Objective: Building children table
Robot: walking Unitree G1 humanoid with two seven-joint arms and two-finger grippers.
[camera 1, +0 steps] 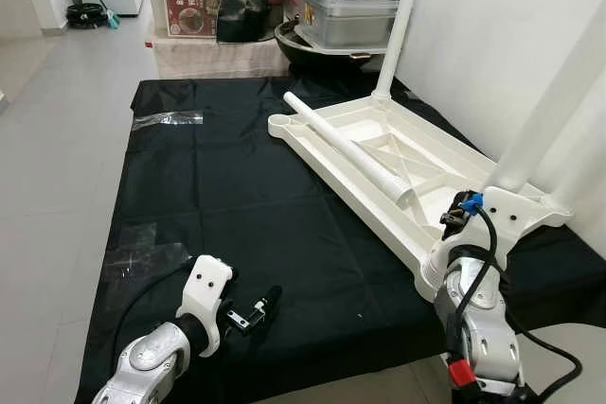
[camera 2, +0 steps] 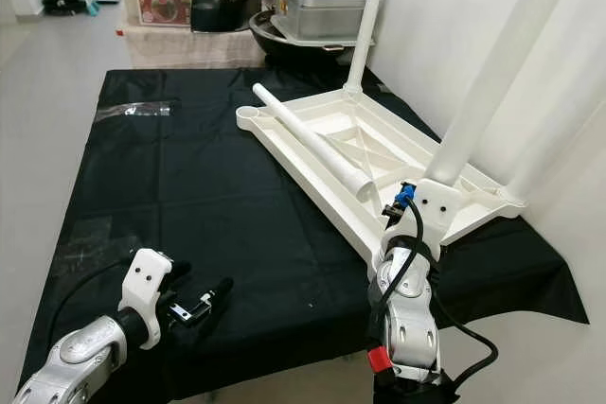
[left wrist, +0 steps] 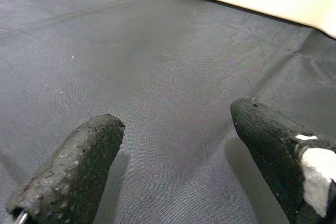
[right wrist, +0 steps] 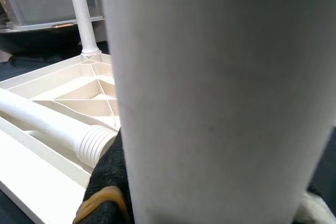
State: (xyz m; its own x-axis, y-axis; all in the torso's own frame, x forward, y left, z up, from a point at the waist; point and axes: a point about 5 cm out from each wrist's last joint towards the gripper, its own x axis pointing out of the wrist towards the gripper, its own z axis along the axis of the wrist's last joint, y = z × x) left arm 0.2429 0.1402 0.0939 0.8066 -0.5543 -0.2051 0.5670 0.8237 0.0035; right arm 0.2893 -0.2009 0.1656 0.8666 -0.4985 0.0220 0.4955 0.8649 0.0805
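The white plastic tabletop [camera 2: 379,153] lies upside down on the black cloth [camera 2: 189,186], three legs upright, one loose leg [camera 2: 308,139] across it. Right gripper [camera 1: 461,210] seems clenched on the near leg [camera 2: 497,73]; left gripper [left wrist: 176,145] jaws released.

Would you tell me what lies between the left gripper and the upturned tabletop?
Only bare black cloth separates the left gripper from the upturned tabletop; the left eye view shows this, and the left wrist view shows cloth between its open fingers.
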